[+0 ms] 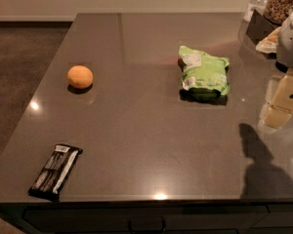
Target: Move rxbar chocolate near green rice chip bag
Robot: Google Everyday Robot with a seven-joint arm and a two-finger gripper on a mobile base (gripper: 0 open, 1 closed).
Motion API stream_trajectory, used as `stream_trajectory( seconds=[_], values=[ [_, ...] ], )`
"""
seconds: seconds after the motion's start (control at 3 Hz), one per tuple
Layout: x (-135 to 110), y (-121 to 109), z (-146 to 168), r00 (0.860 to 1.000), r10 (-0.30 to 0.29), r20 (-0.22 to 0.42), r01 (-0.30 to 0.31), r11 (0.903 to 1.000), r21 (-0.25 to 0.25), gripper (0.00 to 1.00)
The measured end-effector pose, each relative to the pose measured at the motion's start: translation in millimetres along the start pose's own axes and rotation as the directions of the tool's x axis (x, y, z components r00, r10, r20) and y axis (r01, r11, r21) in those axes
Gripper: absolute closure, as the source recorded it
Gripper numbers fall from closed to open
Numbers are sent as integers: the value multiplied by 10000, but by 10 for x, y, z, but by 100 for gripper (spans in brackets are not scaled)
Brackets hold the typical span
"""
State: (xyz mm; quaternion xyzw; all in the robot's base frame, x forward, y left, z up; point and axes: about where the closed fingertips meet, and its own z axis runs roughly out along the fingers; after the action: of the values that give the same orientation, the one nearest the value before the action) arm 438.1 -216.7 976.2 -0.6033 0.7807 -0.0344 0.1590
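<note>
The rxbar chocolate (55, 171), a slim black wrapper with white stripes, lies flat near the front left corner of the dark countertop (136, 130). The green rice chip bag (204, 73), crinkled light green with white label patches, lies right of centre towards the back. My gripper (279, 106), pale beige below a white arm segment, hangs over the right edge of the counter, right of the bag and far from the bar. It holds nothing that I can see.
An orange ball-like fruit (80, 76) sits at the left middle. A jar of snacks (283, 1), a dark box and a bottle stand at the back right corner. The gripper's shadow (256, 155) falls on the front right. The counter's front edge is close to the bar.
</note>
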Motion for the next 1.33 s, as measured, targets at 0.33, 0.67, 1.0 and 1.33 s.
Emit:
stream_trajectory(
  seconds=[0.33, 0.67, 1.0, 1.33],
  values=[
    [0, 0, 0, 10000, 0, 1, 0, 10000, 2, 0],
    [-443, 100, 99, 9889, -1326, 673, 1350, 9903, -316, 0],
    [-884, 202, 229, 9547, -2678, 1295, 2778, 9584, -656, 0],
    [-1267, 375, 364, 9101, -3704, 1859, 3917, 9152, -941, 0]
  ],
)
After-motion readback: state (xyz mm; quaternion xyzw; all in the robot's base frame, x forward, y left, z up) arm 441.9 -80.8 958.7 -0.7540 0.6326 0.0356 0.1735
